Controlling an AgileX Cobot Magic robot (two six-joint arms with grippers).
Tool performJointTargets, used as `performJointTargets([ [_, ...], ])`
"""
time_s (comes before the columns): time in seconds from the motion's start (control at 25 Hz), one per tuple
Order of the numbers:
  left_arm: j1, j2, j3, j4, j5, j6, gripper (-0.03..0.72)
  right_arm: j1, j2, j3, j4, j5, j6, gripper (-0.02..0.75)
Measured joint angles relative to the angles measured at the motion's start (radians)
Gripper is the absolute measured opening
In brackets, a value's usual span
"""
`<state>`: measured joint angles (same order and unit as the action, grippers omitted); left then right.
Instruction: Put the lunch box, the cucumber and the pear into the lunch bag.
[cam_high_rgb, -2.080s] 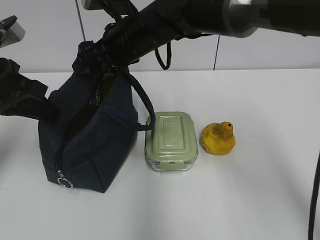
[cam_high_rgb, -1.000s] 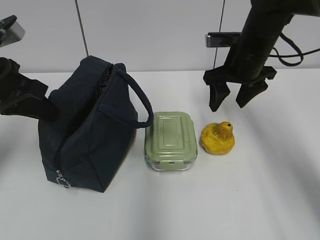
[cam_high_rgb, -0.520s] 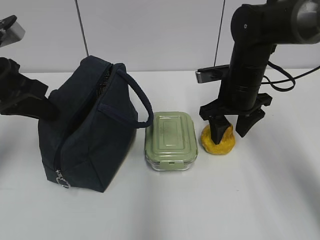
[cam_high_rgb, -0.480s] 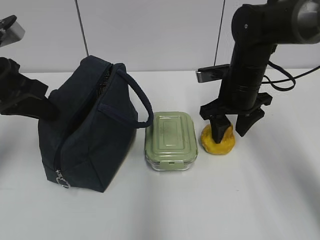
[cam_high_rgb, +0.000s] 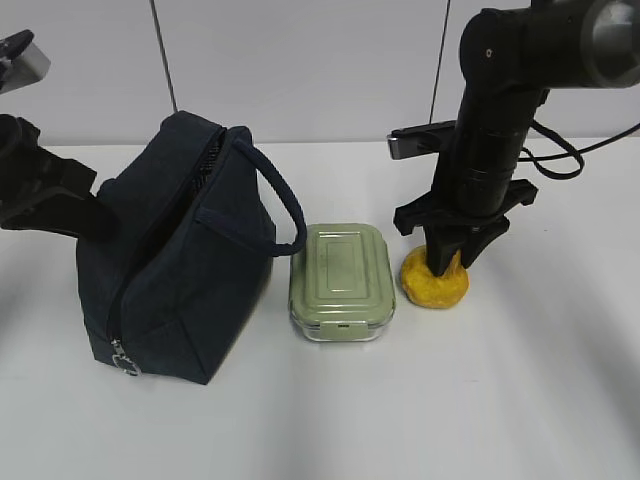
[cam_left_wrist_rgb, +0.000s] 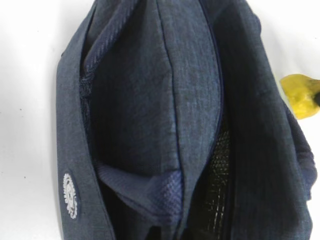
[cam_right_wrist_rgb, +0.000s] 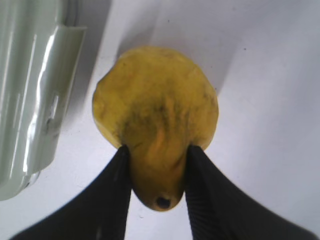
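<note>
Bare table (cam_high_rgb: 540, 390) lies open at lower right, where the right gripper (cam_right_wrist_rgb: 157, 167) pinches the pear's (cam_right_wrist_rgb: 155, 117) neck beside the lunch box (cam_high_rgb: 342, 281).

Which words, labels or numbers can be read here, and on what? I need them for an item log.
None can be read.
lunch bag: a small round white emblem on its side, too blurred to make out.
lunch box, pear, right pincer: no visible text.

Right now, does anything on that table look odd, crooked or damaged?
Little stands out. The lunch bag leans and sags, being soft fabric. The pear is lumpy with dark smudges; the right gripper pinches its neck. The lunch box looks intact.
</note>
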<state>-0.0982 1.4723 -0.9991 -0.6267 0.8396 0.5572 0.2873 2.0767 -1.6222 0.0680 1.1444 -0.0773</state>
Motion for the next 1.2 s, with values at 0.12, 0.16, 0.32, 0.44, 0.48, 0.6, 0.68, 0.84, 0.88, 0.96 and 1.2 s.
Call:
performJointTargets([
  [0.12, 0.000, 0.000, 0.000, 0.000, -0.001, 0.000, 0.002, 0.000, -0.012, 0.003, -0.004, -0.004, 0.000, 0.253],
  [0.16, 0.000, 0.000, 0.000, 0.000, -0.001, 0.000, 0.002, 0.000, -0.027, 0.003, -0.004, -0.006, 0.000, 0.253],
  [0.32, 0.000, 0.000, 0.000, 0.002, -0.003, 0.000, 0.002, 0.012, -0.123, -0.008, -0.004, -0.019, 0.000, 0.251],
  [0.44, 0.000, 0.000, 0.000, 0.003, -0.004, 0.000, 0.002, 0.045, -0.196, -0.059, -0.001, -0.021, -0.002, 0.251],
  [0.48, 0.000, 0.000, 0.000, 0.003, -0.005, 0.000, 0.002, 0.059, -0.212, -0.082, 0.014, -0.021, -0.010, 0.251],
  [0.6, 0.000, 0.000, 0.000, 0.003, -0.005, 0.000, 0.002, 0.107, -0.232, -0.151, 0.096, -0.021, -0.056, 0.251],
  [0.68, 0.000, 0.000, 0.000, 0.003, -0.005, 0.000, 0.002, 0.145, -0.234, -0.192, 0.156, -0.035, -0.104, 0.251],
  [0.84, 0.000, 0.000, 0.000, 0.003, -0.005, 0.000, 0.002, 0.237, -0.234, -0.222, 0.270, -0.152, -0.198, 0.251],
  [0.88, 0.000, 0.000, 0.000, 0.003, -0.006, 0.000, 0.002, 0.260, -0.234, -0.222, 0.286, -0.184, -0.219, 0.251],
  [0.96, 0.000, 0.000, 0.000, 0.003, -0.006, 0.000, 0.002, 0.284, -0.224, -0.225, 0.300, -0.233, -0.237, 0.251],
  [1.2, 0.000, 0.000, 0.000, 0.003, -0.007, 0.000, 0.002, 0.303, -0.134, -0.225, 0.329, -0.288, -0.280, 0.250],
])
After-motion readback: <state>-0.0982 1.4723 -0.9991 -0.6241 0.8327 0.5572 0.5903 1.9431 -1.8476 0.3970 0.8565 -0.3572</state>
